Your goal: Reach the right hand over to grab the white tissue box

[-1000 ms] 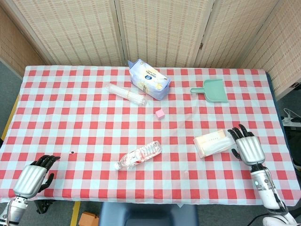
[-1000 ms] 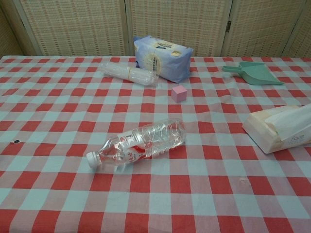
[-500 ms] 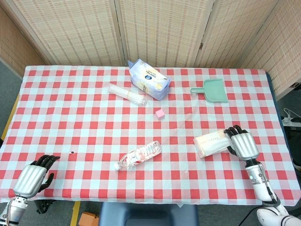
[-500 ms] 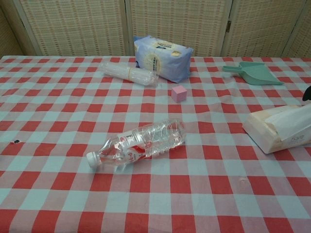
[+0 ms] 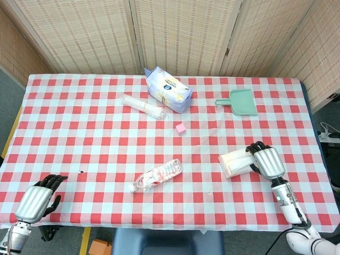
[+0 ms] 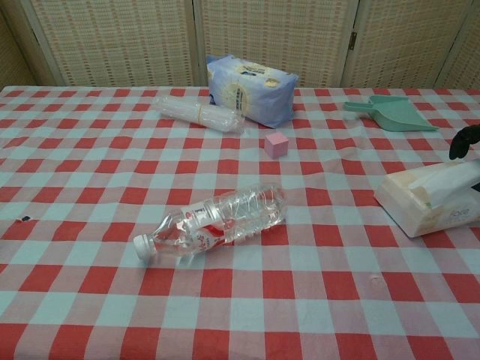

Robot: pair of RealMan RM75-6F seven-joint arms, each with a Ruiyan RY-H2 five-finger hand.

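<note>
I see my right robot hand (image 5: 267, 161) at the tissue box's (image 5: 238, 162) 3 o'clock end, dark fingers (image 5: 256, 150) draped over its top edge, silver back facing up. I cannot tell whether they have closed on it. In the chest view only fingertips (image 6: 465, 141) show, above the box (image 6: 431, 198). The box lies on the checked surface (image 5: 79, 133) toward 4 o'clock, tissue showing at its top. A bottle (image 5: 156, 175) lies on its side near 6 o'clock, a pink cube (image 5: 181, 128) sits at the centre. My left robot hand (image 5: 38, 198) rests at the 8 o'clock corner, fingers half open, holding nothing.
</note>
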